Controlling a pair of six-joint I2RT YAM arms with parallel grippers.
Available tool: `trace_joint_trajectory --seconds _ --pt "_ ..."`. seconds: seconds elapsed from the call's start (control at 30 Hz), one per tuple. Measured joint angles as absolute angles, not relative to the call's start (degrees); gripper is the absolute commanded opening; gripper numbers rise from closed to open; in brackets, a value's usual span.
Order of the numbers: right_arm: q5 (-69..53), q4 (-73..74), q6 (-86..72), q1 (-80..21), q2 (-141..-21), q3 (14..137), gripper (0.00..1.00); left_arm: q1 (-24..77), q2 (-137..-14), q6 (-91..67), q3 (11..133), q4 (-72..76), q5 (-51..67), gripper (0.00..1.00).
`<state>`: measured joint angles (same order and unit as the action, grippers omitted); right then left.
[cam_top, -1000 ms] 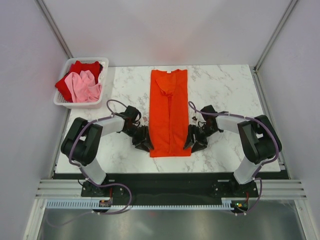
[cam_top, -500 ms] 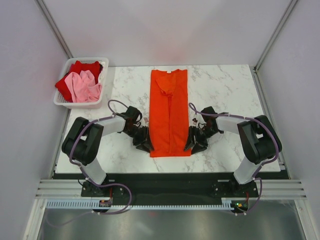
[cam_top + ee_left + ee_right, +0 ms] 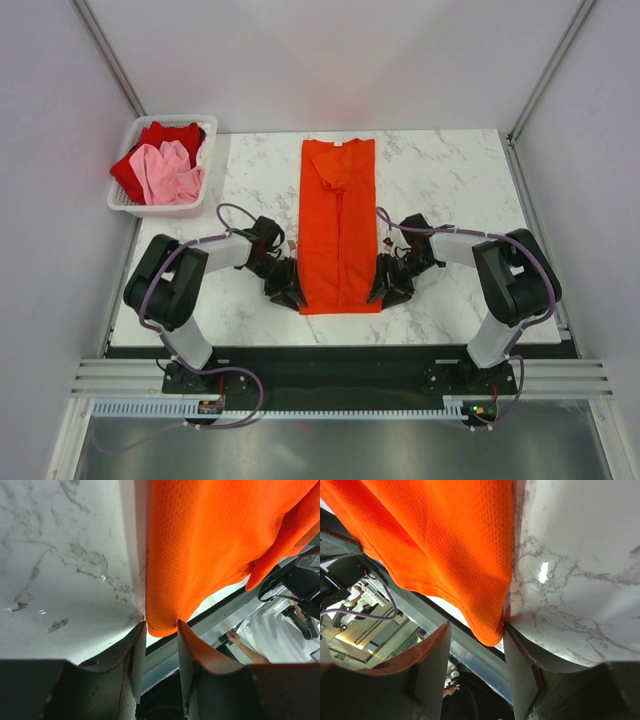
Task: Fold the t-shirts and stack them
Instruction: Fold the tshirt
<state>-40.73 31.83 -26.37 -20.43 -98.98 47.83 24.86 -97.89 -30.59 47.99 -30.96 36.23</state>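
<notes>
The bright orange-red t-shirt (image 3: 338, 225) lies as a long folded strip down the middle of the marble table (image 3: 450, 170), collar at the far end. My left gripper (image 3: 295, 298) is at its near left corner and my right gripper (image 3: 378, 295) at its near right corner. In the left wrist view the orange-red shirt's (image 3: 210, 540) corner sits between the narrowly open fingers of the left gripper (image 3: 161, 630). In the right wrist view the shirt's (image 3: 450, 540) corner hangs between the wider open fingers of the right gripper (image 3: 476, 630), against the right finger. The deeper red shirt (image 3: 170, 135) and pale pink shirt (image 3: 165, 172) lie crumpled in the basket.
The white slatted basket (image 3: 207, 140) stands at the table's far left corner. The table's near edge runs just below both grippers, with the black base rail (image 3: 340, 355) beyond it. Bare marble lies on either side of the shirt.
Both grippers have edged slightly inward and nearer, onto the shirt's near corners. The shirt itself has not moved.
</notes>
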Motion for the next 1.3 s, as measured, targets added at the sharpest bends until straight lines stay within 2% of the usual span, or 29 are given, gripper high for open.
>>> trace_joint_trajectory --seconds 0.03,0.1,0.13,0.17,0.23,0.27,0.3,0.5,0.77,1.0,1.3 --pt "-40.7 31.8 -26.4 -20.4 -99.0 47.8 0.54 24.9 -97.9 -30.6 47.8 -31.0 36.2 0.37" --pt "-40.7 31.7 -26.3 -20.5 -99.2 47.8 0.46 24.9 -97.9 -30.6 47.4 -31.1 36.2 0.26" --pt "-40.5 31.5 -26.3 -20.5 -99.2 47.8 0.42 24.9 -97.9 -30.6 47.3 -31.1 36.2 0.11" --pt "-40.4 31.2 -26.3 -20.5 -99.3 47.8 0.33 24.9 -97.9 -30.7 47.2 -31.2 36.2 0.03" --pt "-40.2 30.6 -26.2 -20.5 -99.5 47.8 0.23 24.9 -97.9 -30.5 47.2 -31.1 36.2 0.02" --pt "-40.3 30.4 -26.2 -20.5 -99.5 47.8 0.09 24.9 -97.9 -30.5 47.2 -31.1 36.2 0.02" --pt "-40.3 30.2 -26.1 -20.5 -99.5 47.8 0.00 24.9 -97.9 -30.5 47.2 -31.1 36.2 0.02" --pt "-40.9 32.4 -25.4 -20.0 -95.9 49.2 0.00 24.8 -95.4 -30.0 50.0 -33.8 35.8 0.02" --pt "-41.1 36.0 -22.0 -13.8 -93.6 66.9 0.00 21.8 -92.6 -26.3 68.1 -36.4 32.8 0.02" --pt "-39.3 32.9 -20.1 -13.0 -103.9 84.1 0.00 18.7 -102.3 -23.0 84.4 -36.6 29.9 0.02" --pt "-36.1 32.0 -17.3 -13.0 -117.7 93.6 0.00 18.1 -116.9 -19.0 96.0 -36.8 27.2 0.02"
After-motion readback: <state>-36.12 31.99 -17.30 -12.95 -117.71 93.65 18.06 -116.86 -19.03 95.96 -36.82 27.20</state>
